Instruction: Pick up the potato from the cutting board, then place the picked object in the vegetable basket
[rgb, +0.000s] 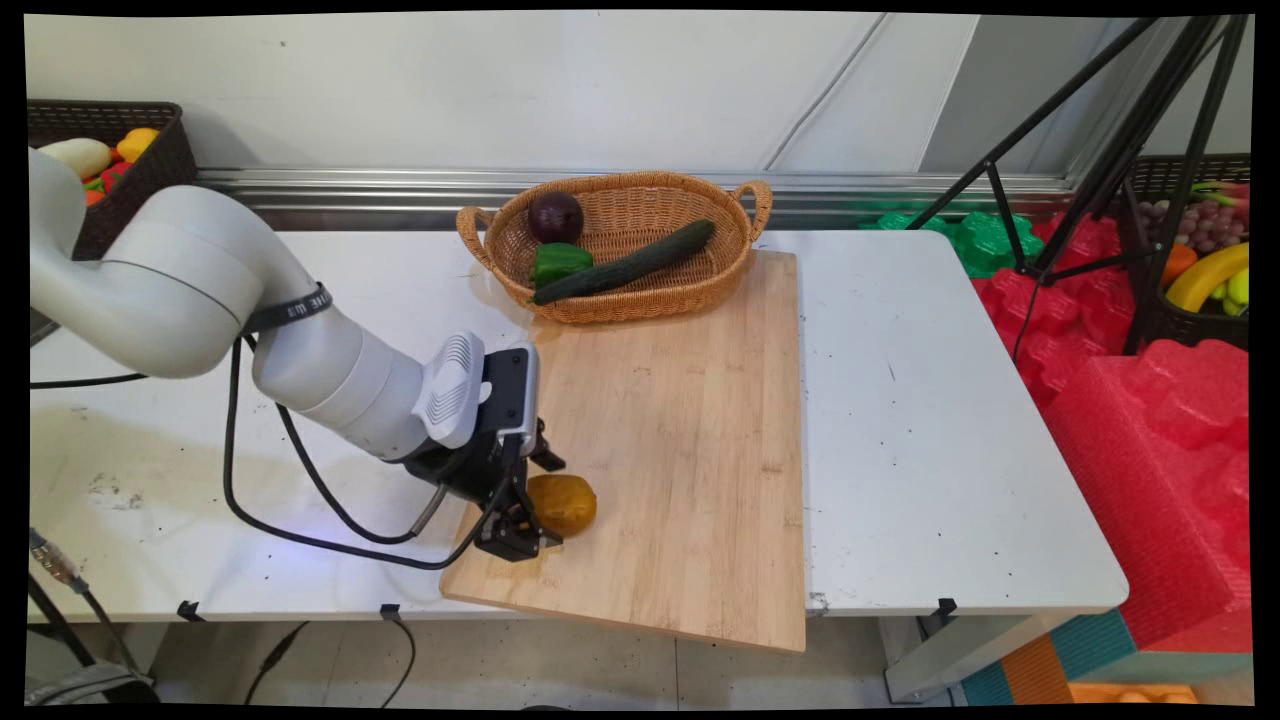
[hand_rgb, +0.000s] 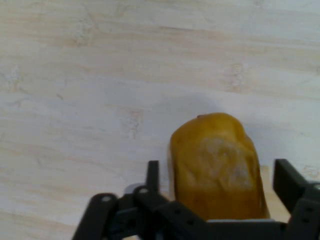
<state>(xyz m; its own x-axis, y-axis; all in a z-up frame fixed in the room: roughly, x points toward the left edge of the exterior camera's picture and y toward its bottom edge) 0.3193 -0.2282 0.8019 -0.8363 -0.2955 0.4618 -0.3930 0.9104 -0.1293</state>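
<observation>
Low over the pale wooden cutting board (rgb: 690, 440) on the white surface (rgb: 930, 420): black two-finger gripper (rgb: 528, 522), fingers spread either side of a brownish-yellow potato-like lump (hand_rgb: 217, 165), apparently not pinching it. Well apart at the far edge: woven wicker basket (rgb: 740, 262) holding a dark purple onion (rgb: 555, 216), green pepper (rgb: 558, 262) and long green cucumber (rgb: 625, 264).

Behind my white table (rgb: 920, 420) stands a pale panelled wall (rgb: 500, 90) with a metal rail (rgb: 400, 185) along its foot. A black tripod (rgb: 1120, 150) rises at the right over red foam blocks (rgb: 1150, 420) and green ones (rgb: 975, 240). Beneath, the floor (rgb: 560, 680) is grey tile.
</observation>
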